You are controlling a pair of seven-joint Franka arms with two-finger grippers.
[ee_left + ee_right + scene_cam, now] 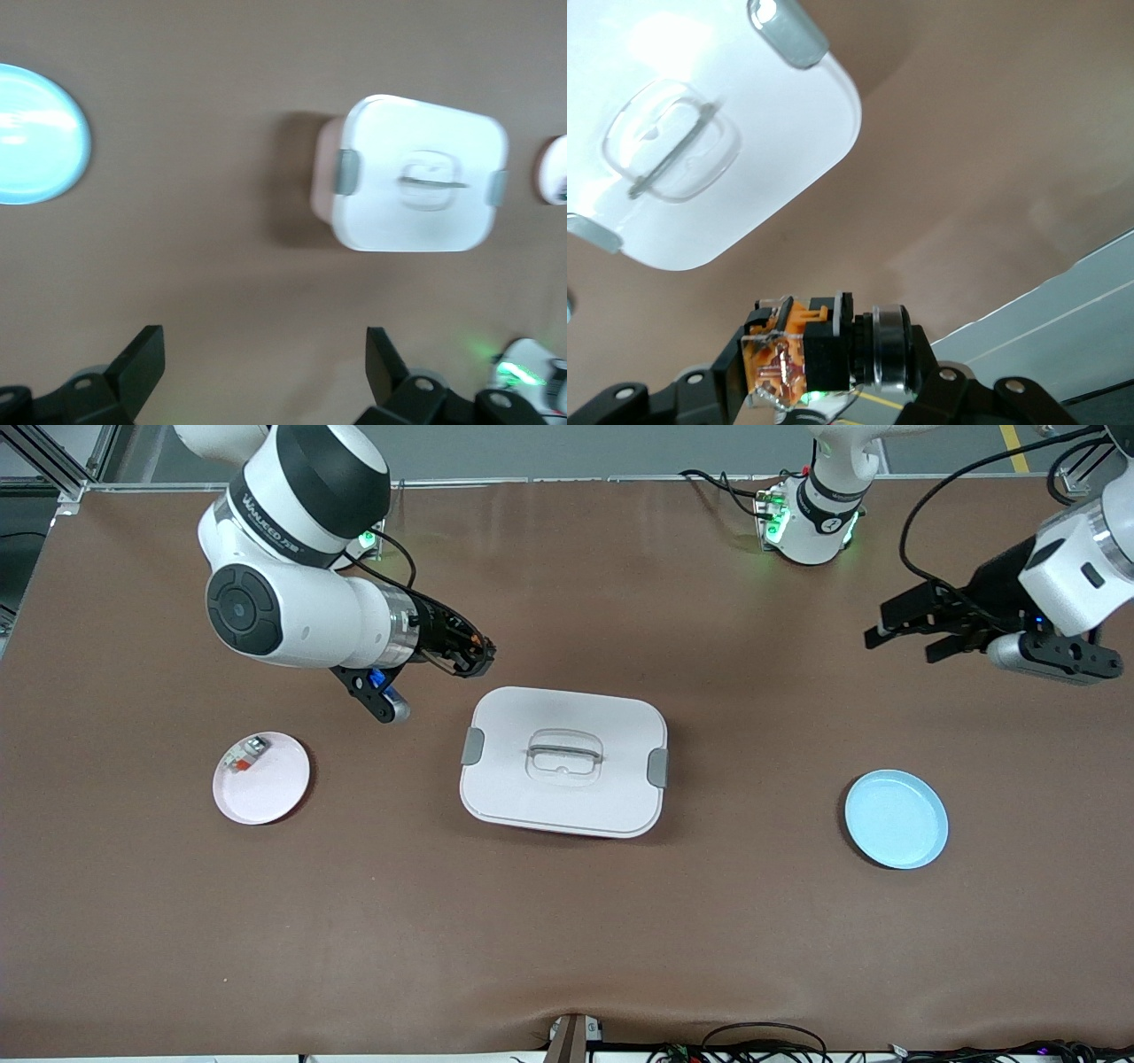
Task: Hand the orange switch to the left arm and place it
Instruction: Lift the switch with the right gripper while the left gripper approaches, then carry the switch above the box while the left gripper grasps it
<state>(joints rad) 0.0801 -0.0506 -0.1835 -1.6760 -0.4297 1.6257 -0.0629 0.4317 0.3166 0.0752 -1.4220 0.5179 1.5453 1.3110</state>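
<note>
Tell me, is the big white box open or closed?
Closed. The lid sits flat on the white box, and a grey clip shows at each end. Whether the clips are latched, the pictures cannot tell.

Front view: we look down from high across the table point(567, 921), facing both arm bases, whole tabletop in frame. Left wrist view: we look down from well above, over the left arm's end of the table; it shares the box point(563, 760) point(415, 173) and blue plate point(896, 818) point(35, 135) with the front view. Right wrist view: close, tilted, apparently just beside the box point(700, 124), which all three views share.
</note>
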